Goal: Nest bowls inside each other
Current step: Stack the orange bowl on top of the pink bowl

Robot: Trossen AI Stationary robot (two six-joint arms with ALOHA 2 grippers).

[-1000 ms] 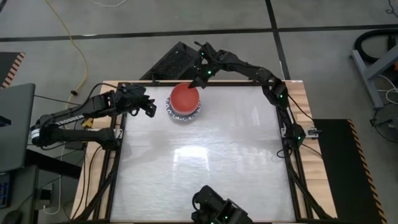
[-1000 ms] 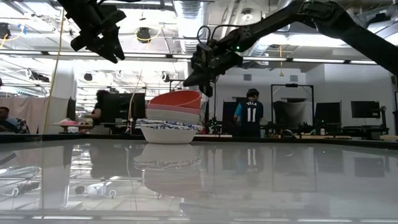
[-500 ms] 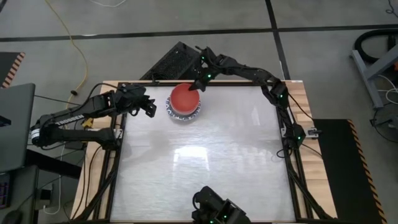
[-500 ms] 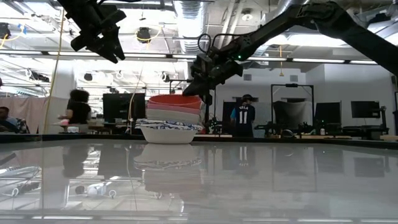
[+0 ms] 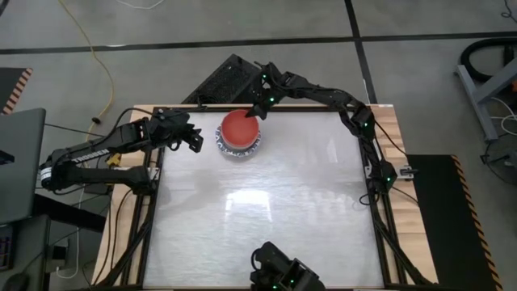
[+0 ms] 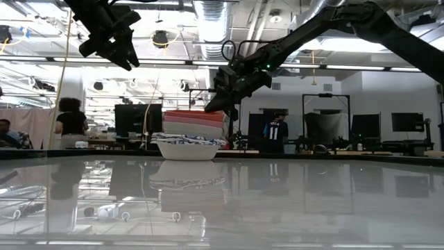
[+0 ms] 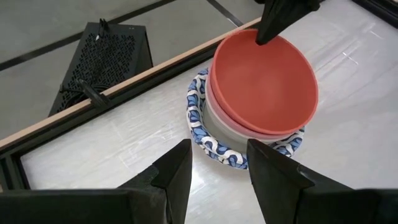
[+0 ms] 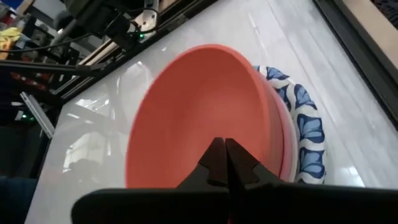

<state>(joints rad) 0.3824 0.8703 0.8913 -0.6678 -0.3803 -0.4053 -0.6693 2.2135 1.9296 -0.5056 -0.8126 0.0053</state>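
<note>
Stack: your bowls (image 5: 240, 133) sit nested at about 11 o'clock on the table (image 5: 266, 210), near its far edge; the red bowl (image 7: 264, 81) lies on top, pink just under it, a blue-patterned scalloped rim (image 7: 205, 134) at the bottom
Right gripper (image 5: 260, 112): fingers pressed together; you see the tip at the red bowl's rim, at the stack's 1 o'clock
Left gripper (image 5: 194, 139): fingers apart, holding nothing; it hangs above the table at the stack's 9 o'clock
Background: people (image 6: 275, 132) stand in the room behind
</note>
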